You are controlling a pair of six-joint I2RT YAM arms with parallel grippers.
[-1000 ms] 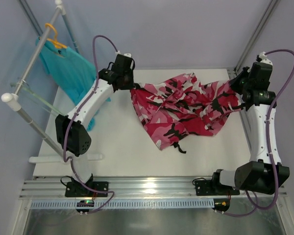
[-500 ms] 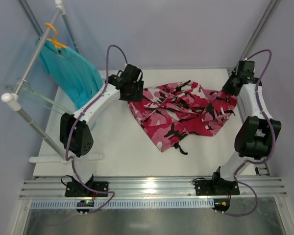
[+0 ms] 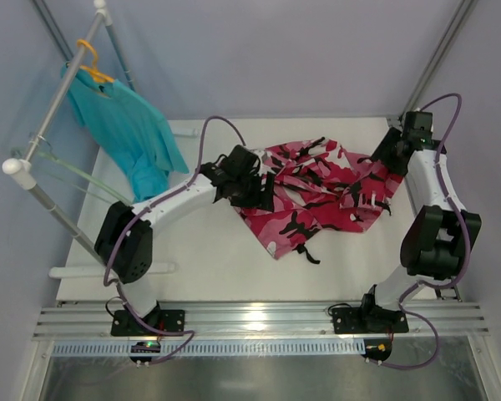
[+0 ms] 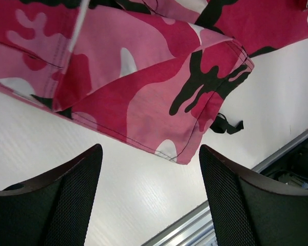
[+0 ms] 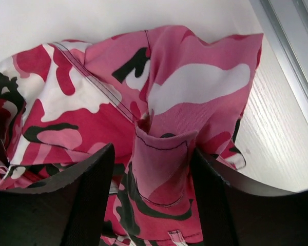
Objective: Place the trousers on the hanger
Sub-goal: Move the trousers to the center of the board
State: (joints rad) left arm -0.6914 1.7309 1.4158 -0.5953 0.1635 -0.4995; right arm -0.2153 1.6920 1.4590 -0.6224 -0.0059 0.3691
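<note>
**White surface, camo heap**

The surface is carrying the trousers, lying crumpled toward its back right. Left tool is hovering spread wide over their hem, gripping nothing — right tool is gaping too, a fold standing between its fingers.

No text, label, brand, number or sign can be read in any of the 3 views.
</note>
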